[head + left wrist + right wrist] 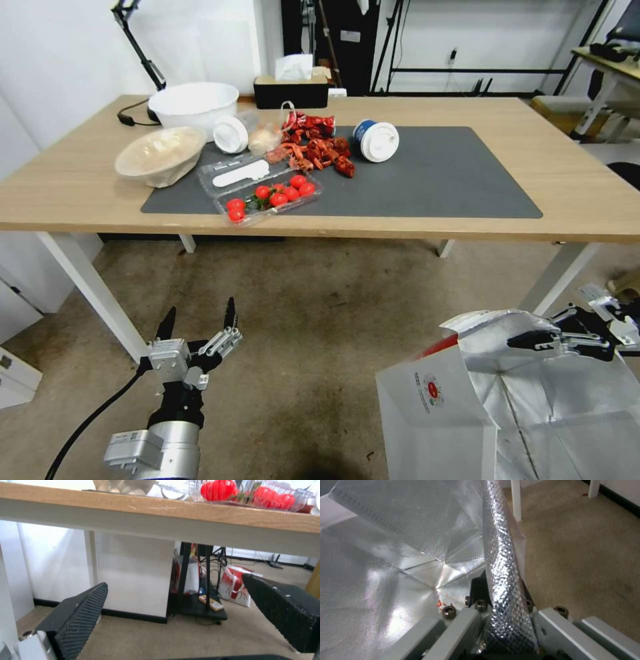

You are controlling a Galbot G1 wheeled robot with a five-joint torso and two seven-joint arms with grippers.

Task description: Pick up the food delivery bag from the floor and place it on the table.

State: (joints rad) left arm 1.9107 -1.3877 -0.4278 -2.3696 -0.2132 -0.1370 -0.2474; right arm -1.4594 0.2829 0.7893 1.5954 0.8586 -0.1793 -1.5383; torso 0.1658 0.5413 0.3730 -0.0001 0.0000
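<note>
The food delivery bag (433, 400) is at the lower right of the head view, over the floor (300, 320). It is white with a small round red logo, and its open top shows the silver foil lining (403, 542). Its bottom runs out of the picture. My right gripper (527, 341) is shut on the bag's far rim, and the foil edge (501, 592) is pinched between its fingers. My left gripper (198, 317) hangs open and empty low on the left, in front of the table (467, 113), pointing under its edge (160, 507).
The table's left half holds a white bowl (193, 105), a beige bowl (160, 155), a tomato box (270, 195), red crayfish (313, 147) and a tub (377, 140). The mat's right end (453, 173) is bare. White table legs (87, 287) (560, 280) flank the floor ahead.
</note>
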